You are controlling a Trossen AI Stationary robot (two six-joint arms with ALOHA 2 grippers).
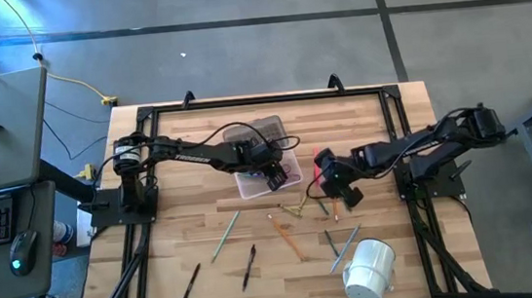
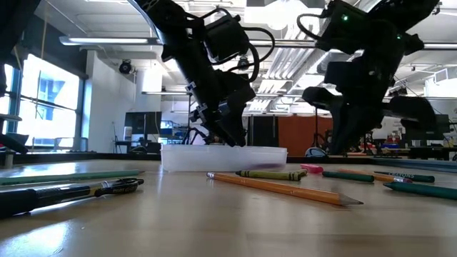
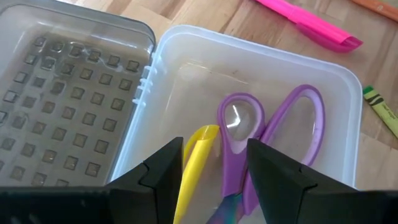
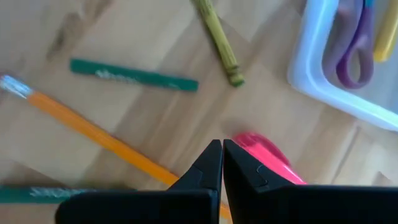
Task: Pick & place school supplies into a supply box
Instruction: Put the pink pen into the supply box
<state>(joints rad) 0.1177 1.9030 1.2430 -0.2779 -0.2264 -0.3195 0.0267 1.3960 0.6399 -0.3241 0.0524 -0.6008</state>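
Note:
The clear supply box (image 1: 250, 183) stands mid-table, its ribbed lid (image 3: 62, 106) folded open on the far side. Inside lie a yellow marker (image 3: 196, 165) and purple-handled scissors (image 3: 273, 134). My left gripper (image 3: 214, 180) hangs open over the box, its fingers on either side of the yellow marker. My right gripper (image 4: 222, 149) is shut with nothing between its fingers, low over the table to the right of the box, next to a pink marker (image 4: 264, 152). An orange pencil (image 4: 93, 134), a green pencil (image 4: 134, 74) and an olive crayon (image 4: 217, 40) lie around it. My right gripper's shut fingertips (image 4: 211, 158) slant down right beside the near end of the pink marker (image 4: 249, 144), which lies flat on the table. I cannot tell whether they touch it.
More pencils and pens lie scattered toward the near edge, among them a green pencil (image 1: 225, 233), an orange pencil (image 1: 287, 237) and two black pens (image 1: 189, 285). A fat white roll (image 1: 368, 266) stands at the near right. A black frame rail (image 1: 261, 99) borders the table.

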